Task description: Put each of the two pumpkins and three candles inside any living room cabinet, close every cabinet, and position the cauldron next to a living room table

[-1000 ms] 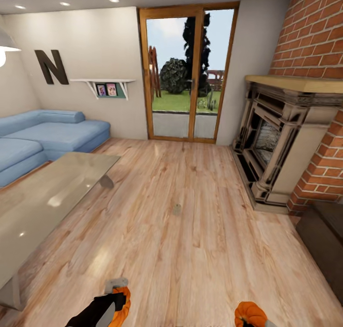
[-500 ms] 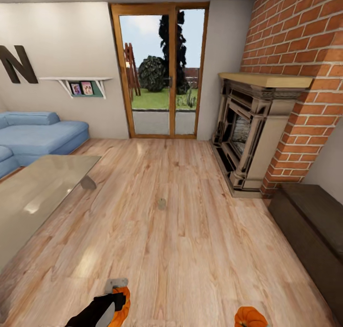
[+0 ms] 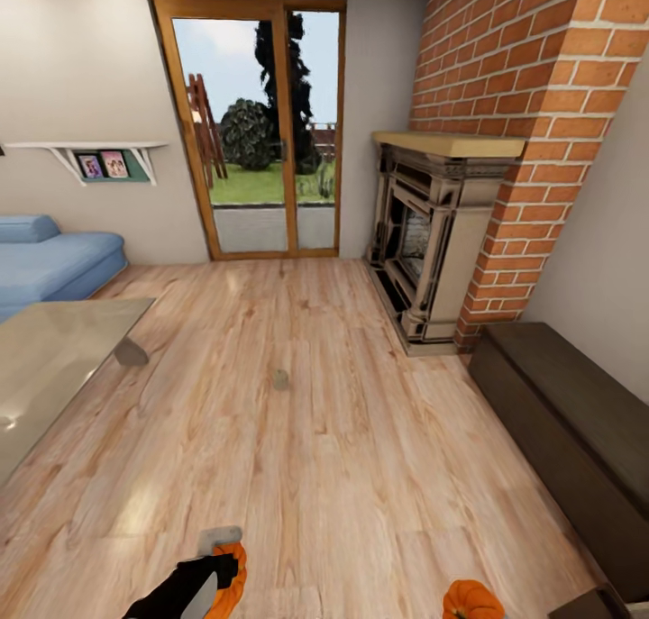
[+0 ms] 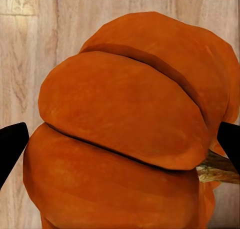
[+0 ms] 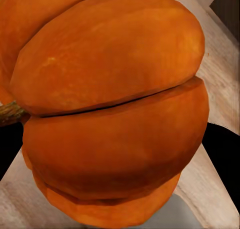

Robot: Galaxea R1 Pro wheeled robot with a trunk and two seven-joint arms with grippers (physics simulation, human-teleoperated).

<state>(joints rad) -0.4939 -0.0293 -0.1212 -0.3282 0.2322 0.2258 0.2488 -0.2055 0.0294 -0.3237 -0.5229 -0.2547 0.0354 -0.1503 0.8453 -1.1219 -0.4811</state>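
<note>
Two pumpkins are in sight, one in each hand. At the near left edge of the head view, the left hand (image 3: 216, 576) has its dark fingers pinched on an orange pumpkin (image 3: 231, 583); the left wrist view shows that pumpkin (image 4: 125, 134) close up, its ribs bulging between two black fingertips (image 4: 11, 144) pressed to either side, with a bit of stem poking out at one edge. At the near right edge, the second pumpkin (image 3: 472, 599) sits low in the head view; the right wrist view shows it (image 5: 110, 109) clamped by the right hand (image 5: 115, 149), dark fingers touching its flanks and a stem stub at one side. One small tan candle (image 3: 280, 379) stands alone on the wooden floor (image 3: 342, 475), in the middle of the room, well apart from both hands. One long dark brown cabinet (image 3: 568, 430) runs along the right wall, a drawer at its near end pulled open, just nearer than the brick fireplace (image 3: 433, 241). One glass tabletop (image 3: 45, 367) lies at the left, with a blue sofa (image 3: 54, 259) beyond it. A glazed door (image 3: 261, 132) stands in the far wall, and a white shelf (image 3: 90, 150) with two small pictures hangs to its left.
</note>
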